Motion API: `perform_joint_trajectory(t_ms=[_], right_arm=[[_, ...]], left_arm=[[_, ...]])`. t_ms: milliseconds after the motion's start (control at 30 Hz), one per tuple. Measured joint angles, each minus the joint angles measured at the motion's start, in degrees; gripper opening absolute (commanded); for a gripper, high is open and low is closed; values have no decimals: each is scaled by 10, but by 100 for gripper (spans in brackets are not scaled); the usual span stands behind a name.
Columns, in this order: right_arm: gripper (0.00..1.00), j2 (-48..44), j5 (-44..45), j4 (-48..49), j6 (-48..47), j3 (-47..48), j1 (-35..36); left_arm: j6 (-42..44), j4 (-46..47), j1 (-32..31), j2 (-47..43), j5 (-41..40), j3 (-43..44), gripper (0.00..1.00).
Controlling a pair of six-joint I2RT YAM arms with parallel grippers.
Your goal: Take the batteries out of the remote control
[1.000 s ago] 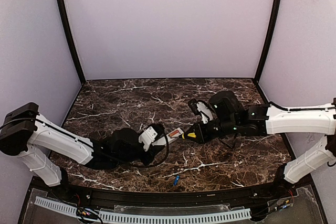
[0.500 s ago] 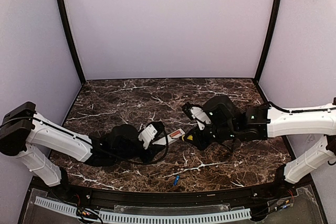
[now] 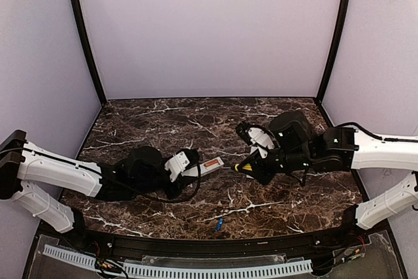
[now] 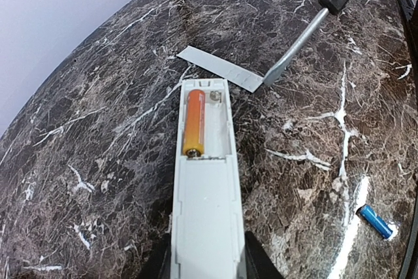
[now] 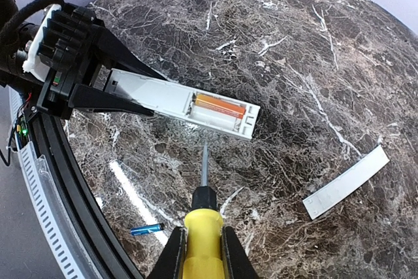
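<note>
My left gripper [image 4: 206, 262] is shut on the near end of the remote control [image 4: 204, 187], which it holds with the open battery bay facing up. An orange battery [image 4: 194, 123] sits in the bay's left slot; the slot beside it is empty. A blue battery [image 4: 377, 220] lies loose on the table near the front edge. My right gripper [image 5: 200, 246] is shut on a yellow-handled screwdriver [image 5: 201, 223]. Its blade points at the side of the remote control [image 5: 176, 99] and stops just short of it. The white back cover [image 5: 346, 182] lies flat on the table.
The table is dark marbled stone [image 3: 163, 122] with a black rail along its front edge [image 3: 215, 243]. Purple walls close in the back and both sides. In the top view the two grippers face each other at mid-table, the left gripper [image 3: 189, 163] and the right gripper [image 3: 253, 164].
The right arm has drawn the screwdriver back to the right, away from the remote's end. The left arm has shifted a little left with the remote. Both grips are unchanged.
</note>
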Motion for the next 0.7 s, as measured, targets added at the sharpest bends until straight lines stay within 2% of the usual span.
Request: perform_joint_trajectory(t_ms=[167, 367, 700], right_arm=[[0, -16, 0, -9, -26, 7, 0], [0, -27, -13, -5, -102, 19, 0], [0, -16, -35, -9, -251, 69, 7]], left_arm=[[22, -70, 0, -45, 5, 12, 0], [64, -191, 2, -92, 30, 69, 0], [98, -309, 33, -99, 114, 103, 0]])
